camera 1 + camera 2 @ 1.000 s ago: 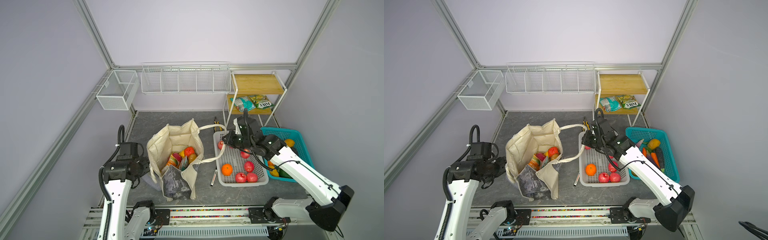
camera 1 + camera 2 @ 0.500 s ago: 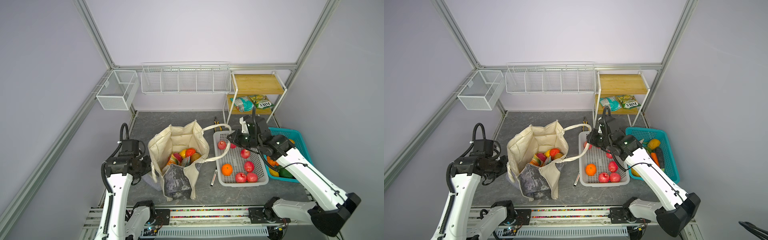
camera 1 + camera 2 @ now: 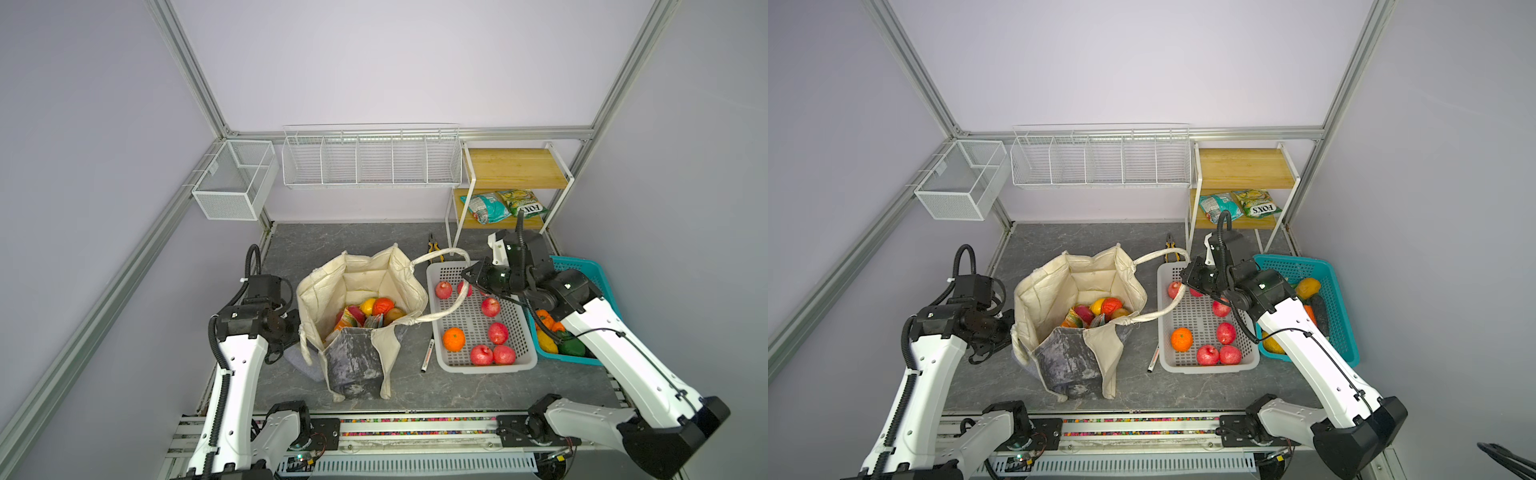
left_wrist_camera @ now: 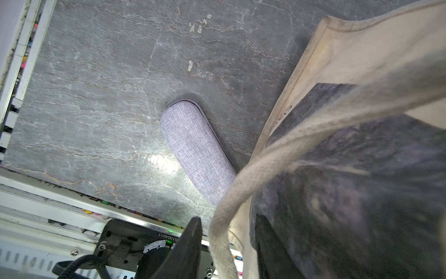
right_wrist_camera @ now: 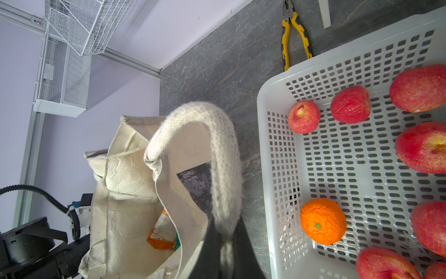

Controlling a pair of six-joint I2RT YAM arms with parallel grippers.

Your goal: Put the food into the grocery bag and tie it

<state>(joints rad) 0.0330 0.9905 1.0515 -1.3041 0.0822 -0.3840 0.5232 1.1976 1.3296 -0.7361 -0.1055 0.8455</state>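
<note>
The grocery bag (image 3: 361, 274) (image 3: 1075, 282) stands open mid-table, its grey panel facing the front. Food (image 3: 376, 307) (image 3: 1104, 305) lies in its bottom: yellow and red-orange fruit and an orange packet (image 5: 161, 234). My right gripper (image 3: 467, 276) (image 3: 1185, 277) (image 5: 225, 232) is shut on the bag's right strap (image 5: 217, 135), stretched out over the white basket. At the bag's left side, my left gripper (image 3: 297, 330) (image 4: 228, 222) is open, and the left strap (image 4: 241, 193) runs between its fingers with a gap on one side.
A white basket (image 3: 440, 357) of red apples and an orange sits right of the bag, with a teal basket (image 3: 582, 266) beyond it. Pliers (image 3: 434, 247), a marker (image 3: 428, 353) and a lilac case (image 4: 195, 149) lie on the table. Two snack packets (image 3: 488, 206) rest on the wooden shelf.
My right gripper has drawn the right strap further right, over the white basket. My left gripper has closed in on the bag's left side and its jaws have narrowed around the left strap.
</note>
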